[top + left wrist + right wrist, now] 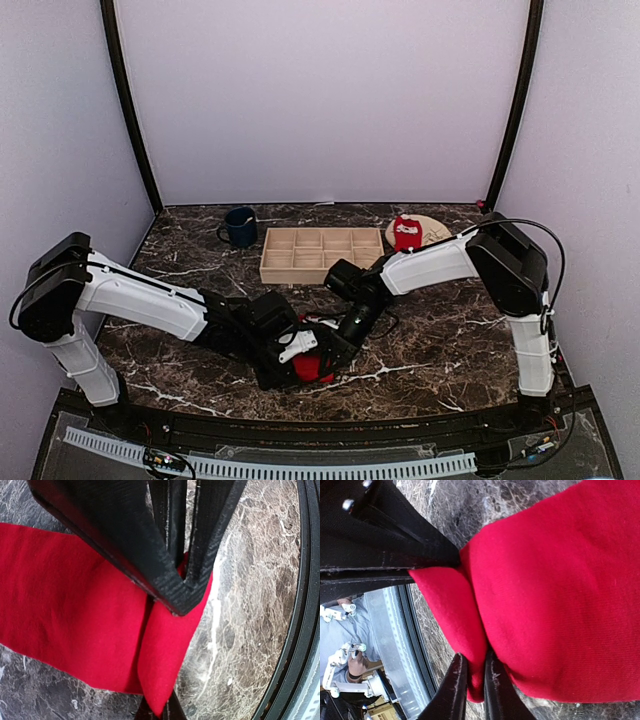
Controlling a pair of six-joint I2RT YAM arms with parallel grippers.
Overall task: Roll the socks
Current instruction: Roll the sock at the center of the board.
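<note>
One red sock (308, 368) lies near the table's front edge, and both grippers meet over it. In the left wrist view the sock (70, 615) spreads flat to the left, with a fold at its right end. My left gripper (159, 707) is shut on that fold, while the other arm's black fingers (185, 587) press in from above. My right gripper (474, 680) is opening around a fold of the same sock (555, 595) between its narrow fingers. In the top view, the left gripper (303, 358) and right gripper (332, 356) nearly touch. A second red sock (405, 232) rests on the tan plate (434, 228).
A wooden compartment tray (322, 253) stands at the back middle, with a dark blue mug (240, 227) to its left. The table's black front rim (295, 630) runs close to the grippers. Purple walls enclose the marble table (450, 330).
</note>
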